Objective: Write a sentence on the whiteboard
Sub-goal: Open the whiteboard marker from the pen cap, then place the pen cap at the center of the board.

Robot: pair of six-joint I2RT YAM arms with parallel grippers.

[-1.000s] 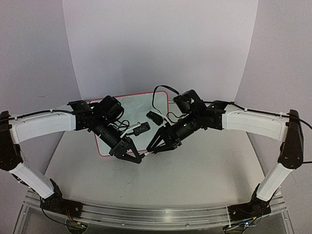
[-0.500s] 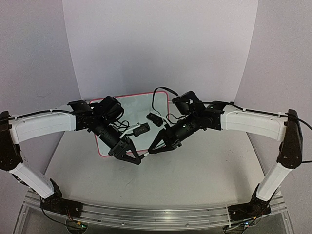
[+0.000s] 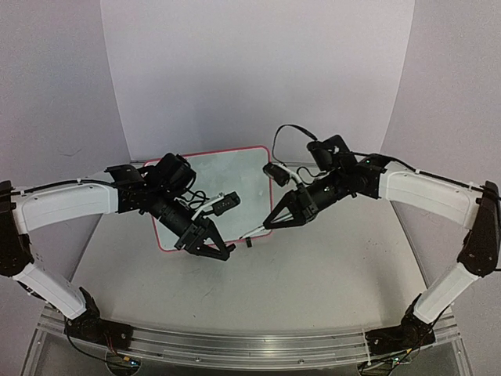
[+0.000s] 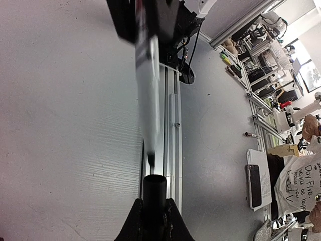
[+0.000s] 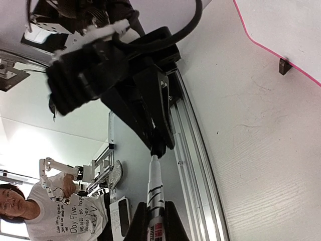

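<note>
The whiteboard point(image 3: 235, 174), white with a pink-red rim, lies flat at the back of the table, partly under both arms; its corner and one black foot point(image 5: 284, 66) show in the right wrist view. No sentence is written yet; the board surface that shows looks blank. My right gripper point(image 3: 275, 222) point(image 5: 156, 213) is shut on a white marker point(image 3: 259, 232) point(image 5: 155, 193), tip pointing at the left gripper. My left gripper point(image 3: 224, 253) point(image 4: 154, 213) is shut on the marker's black cap point(image 4: 154, 193). The marker tip point(image 4: 150, 148) sits just outside the cap's mouth.
The aluminium rail point(image 3: 235, 345) with both arm bases runs along the near table edge. A purple-white backdrop point(image 3: 258, 70) walls the back and sides. Cables loop over both wrists above the board.
My right gripper has shut on the marker and drawn back up and to the right, pulling it out of the cap. The left gripper keeps the cap and has barely moved.
</note>
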